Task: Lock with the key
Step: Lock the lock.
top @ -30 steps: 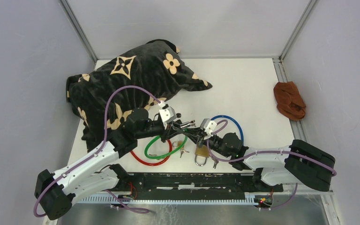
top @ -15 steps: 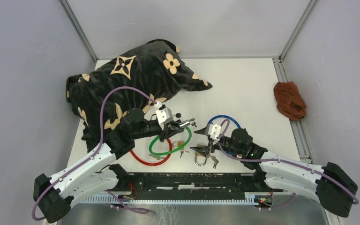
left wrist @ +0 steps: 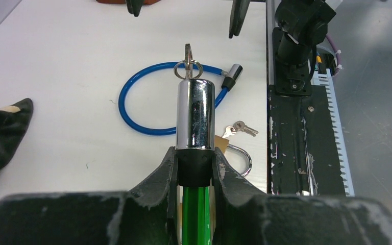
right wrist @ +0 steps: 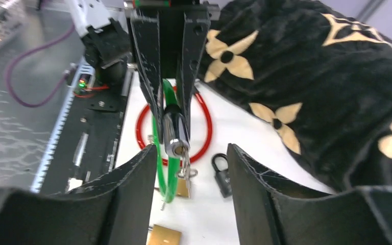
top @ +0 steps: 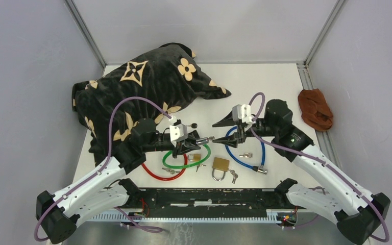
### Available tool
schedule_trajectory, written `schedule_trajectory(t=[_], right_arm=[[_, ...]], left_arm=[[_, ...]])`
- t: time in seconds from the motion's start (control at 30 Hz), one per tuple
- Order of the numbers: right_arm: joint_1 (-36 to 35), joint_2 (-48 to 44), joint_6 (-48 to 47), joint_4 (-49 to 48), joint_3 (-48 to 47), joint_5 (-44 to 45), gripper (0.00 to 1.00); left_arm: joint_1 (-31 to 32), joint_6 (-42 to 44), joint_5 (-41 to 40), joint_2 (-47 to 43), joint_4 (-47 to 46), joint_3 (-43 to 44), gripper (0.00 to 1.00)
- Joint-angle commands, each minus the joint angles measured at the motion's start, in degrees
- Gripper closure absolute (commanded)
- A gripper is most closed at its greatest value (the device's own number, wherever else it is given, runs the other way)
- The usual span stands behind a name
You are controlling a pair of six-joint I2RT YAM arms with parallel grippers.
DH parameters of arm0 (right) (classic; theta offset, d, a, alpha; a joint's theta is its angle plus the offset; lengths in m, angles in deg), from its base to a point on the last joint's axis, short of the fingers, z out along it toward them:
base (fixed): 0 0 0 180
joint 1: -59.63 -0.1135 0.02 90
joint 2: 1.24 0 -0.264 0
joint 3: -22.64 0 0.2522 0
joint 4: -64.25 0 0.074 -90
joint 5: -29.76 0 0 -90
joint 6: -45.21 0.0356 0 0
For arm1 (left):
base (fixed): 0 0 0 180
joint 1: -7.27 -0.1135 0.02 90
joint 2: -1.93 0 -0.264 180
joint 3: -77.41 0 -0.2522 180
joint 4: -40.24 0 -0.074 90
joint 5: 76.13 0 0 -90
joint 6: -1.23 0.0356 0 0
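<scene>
R gripper (top: pixel 221 135) backs off the brass padlock (top: pixel 220 164), up & away, now above the blue cable lock (top: pixel 250 153). L gripper (top: pixel 196 142) w/ lock cylinder (left wrist: pixel 195 112) shifts slightly toward the bases.

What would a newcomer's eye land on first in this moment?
The big black blanket with tan flowers, heaped at the back left of the table. Then, mid-table, the left gripper clamping the chrome barrel of a green cable lock, a key in its end, with the right gripper open just opposite. A brass padlock lies nearer the front.

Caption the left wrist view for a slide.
Left gripper clamps the green cable lock by its chrome cylinder, key at its tip; blue cable lock beyond.
</scene>
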Motion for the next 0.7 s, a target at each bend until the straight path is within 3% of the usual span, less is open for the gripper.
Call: schedule_trajectory(t=[0.0,0.27,0.43,0.67], right_arm=[[0.3,5.7,3.0,6.9,-6.2,-7.1,0.47],[0.3,7.6,8.1,3.4,-5.9,-6.6,0.58],[0.3,8.5,9.9,2.8,-5.5,-5.1,0.73],[0.3,9.1,8.5,4.1,-5.2,-3.1,0.67]], left_arm=[[-0.3,2.9,2.5,-1.5,-2.1,1.0,0.98],[-0.2,3.1,2.6,-1.6,-1.8,0.8,0.98],[-0.2,3.2,2.8,-1.5,-1.8,0.8,0.98],[-0.2,3.3,2.8,-1.2,-1.8,1.1,0.98]])
